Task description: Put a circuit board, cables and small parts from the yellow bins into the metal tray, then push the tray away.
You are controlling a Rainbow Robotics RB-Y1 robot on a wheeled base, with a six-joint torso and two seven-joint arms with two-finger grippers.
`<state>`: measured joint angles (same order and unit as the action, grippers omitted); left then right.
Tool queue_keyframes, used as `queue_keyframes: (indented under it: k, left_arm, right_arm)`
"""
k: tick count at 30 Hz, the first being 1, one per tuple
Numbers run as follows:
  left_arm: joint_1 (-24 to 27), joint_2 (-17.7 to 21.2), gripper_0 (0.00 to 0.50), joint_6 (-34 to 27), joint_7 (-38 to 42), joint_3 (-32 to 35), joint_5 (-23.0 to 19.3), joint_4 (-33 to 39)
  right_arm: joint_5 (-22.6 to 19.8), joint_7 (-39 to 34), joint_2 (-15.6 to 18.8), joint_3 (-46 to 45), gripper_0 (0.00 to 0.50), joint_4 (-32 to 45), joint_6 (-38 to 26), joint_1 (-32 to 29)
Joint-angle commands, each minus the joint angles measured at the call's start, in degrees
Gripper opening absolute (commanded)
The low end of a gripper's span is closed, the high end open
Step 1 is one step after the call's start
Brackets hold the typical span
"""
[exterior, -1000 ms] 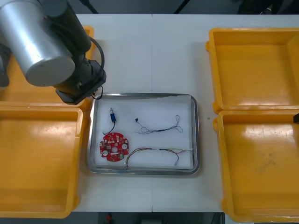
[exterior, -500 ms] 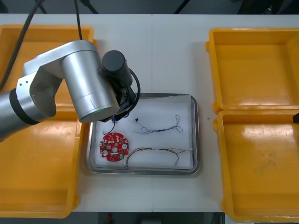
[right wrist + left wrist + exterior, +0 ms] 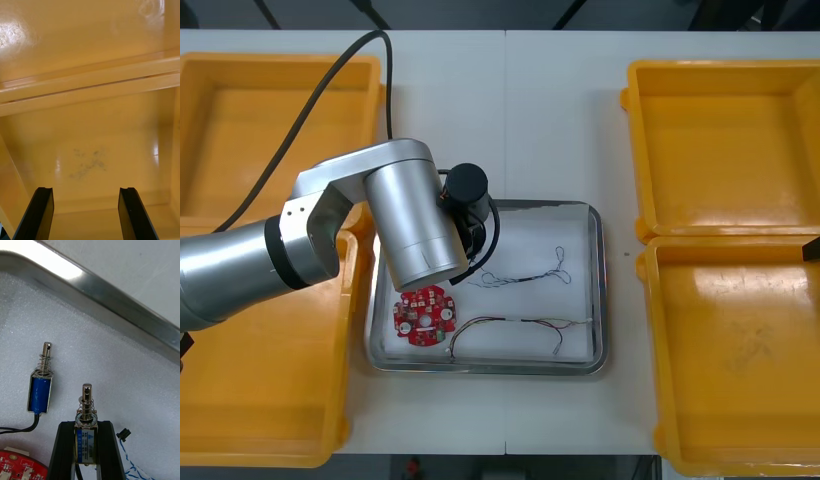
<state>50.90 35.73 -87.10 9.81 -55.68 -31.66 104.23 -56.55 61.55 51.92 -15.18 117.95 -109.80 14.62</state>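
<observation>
- Small metal part is pinched between the black fingers of the left gripper. Its pin points out past the fingertips toward the tray rim.
- Location: over the white liner at the 10 o'clock corner of the metal tray.
- Blue-bodied part lies on the liner just beside the fingers, parallel to the held piece and apart from it.
- Circuit board lies at the tray's 8 o'clock, and the twisted cable lies near centre.
- Judgement: bare liner lies beneath, so a straight lowering should suffice. Any drift toward the blue-bodied part risks a knock.
- Right gripper waits with fingers spread over a yellow bin, at 4 o'clock from the tray.
</observation>
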Motion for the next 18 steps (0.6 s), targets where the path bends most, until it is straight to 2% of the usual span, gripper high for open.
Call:
queue_keyframes:
  k: [1,14,18]
  left_arm:
    - [-0.6,-1.0,0.0,0.5,0.5,-1.8,0.6,0.2]
    - [-1.6,-1.0,0.005,3.7,0.0,-2.0,1.3,-1.4]
    - [-1.6,-1.0,0.034,4.2,-0.1,-2.1,1.7,-1.6]
  right_arm:
    - [-0.8,1.4,2.6,-1.7,0.5,1.6,-0.2,-0.6]
    - [-1.4,1.8,2.5,-1.7,0.5,3.3,-0.2,-0.6]
    - [-1.6,1.9,2.6,-1.7,0.5,3.6,-0.2,-0.6]
